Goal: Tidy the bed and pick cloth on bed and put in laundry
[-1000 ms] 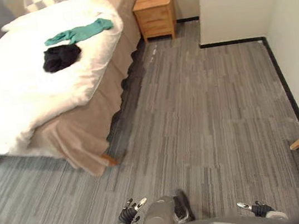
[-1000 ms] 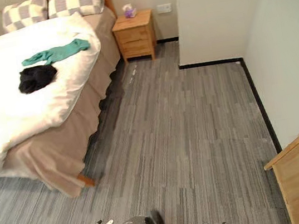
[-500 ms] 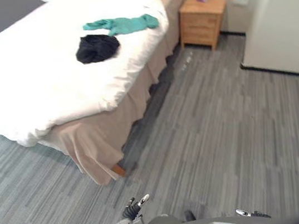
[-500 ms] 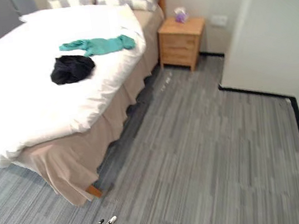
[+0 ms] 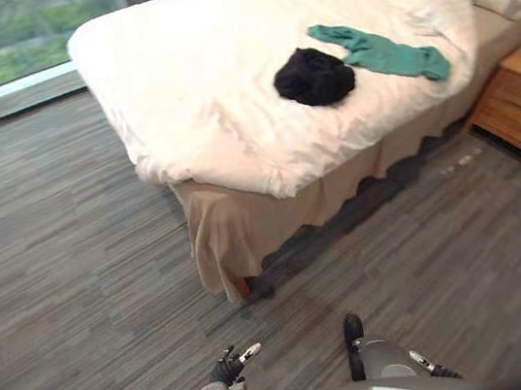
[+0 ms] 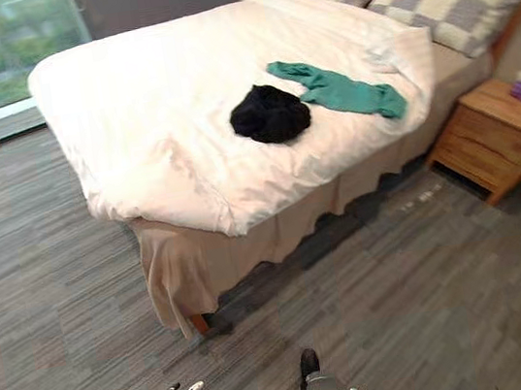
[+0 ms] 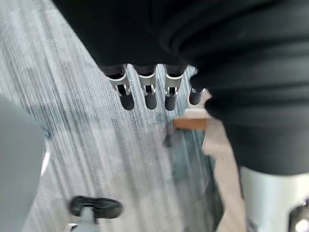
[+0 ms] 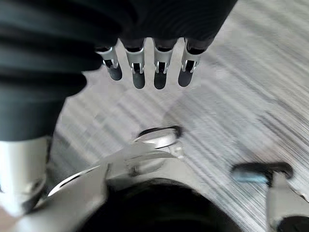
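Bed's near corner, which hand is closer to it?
Left. The left hand hangs just before the near corner of the bed; the right hand hangs farther off to its right.

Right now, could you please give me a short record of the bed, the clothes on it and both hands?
bed: white duvet, checked pillows at the head
black cloth: bunched on the duvet
teal cloth: laid out beside it, toward the pillows
left hand: open, empty, low over the floor
right hand: open, empty, also low
nightstand: wooden, by the bed's head
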